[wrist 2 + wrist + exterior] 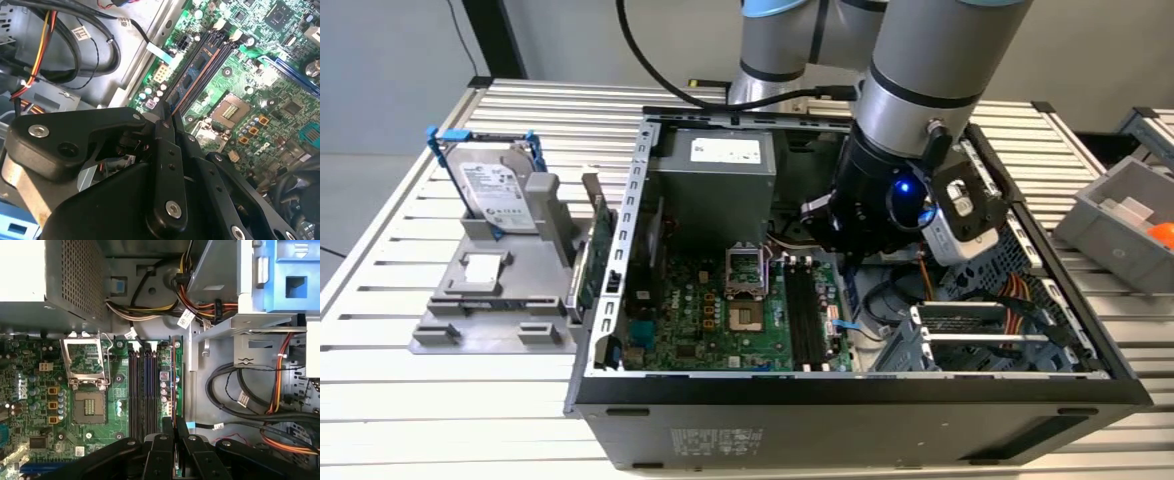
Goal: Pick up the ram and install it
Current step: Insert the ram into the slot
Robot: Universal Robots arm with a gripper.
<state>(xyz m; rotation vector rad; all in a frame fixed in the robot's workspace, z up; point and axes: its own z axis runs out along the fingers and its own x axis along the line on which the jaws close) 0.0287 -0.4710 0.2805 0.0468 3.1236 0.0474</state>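
Gripping the ram (173, 385) edge-on between nearly closed black fingers (165, 432), the gripper (174, 426) stands over the memory slots (142, 390) of the motherboard (85, 405). In the first wrist view the ram is a thin strip, dark with green and small parts along it, running from the fingertips up between the slots and the board's edge; whether it is seated I cannot tell. In the second wrist view the gripper (167, 120) pinches the stick at its near end, and the ram (192, 80) shows dark blue-green with black chips, lying alongside the black slots (212, 55).

The exterior view shows the wider setting: the silver arm (927, 60) reaches down into the open black case (854, 410), its dark wrist hiding the ram. Outside the case, on the exterior view's left, a silver hard drive (498, 185) stands upright in a grey holder (480, 310) on the ribbed metal table (400, 260).

Both wrist views show the square metal processor socket (87, 370), and the first wrist view the perforated grey power supply (70, 275) and bundled black, yellow and orange cables (250, 405).
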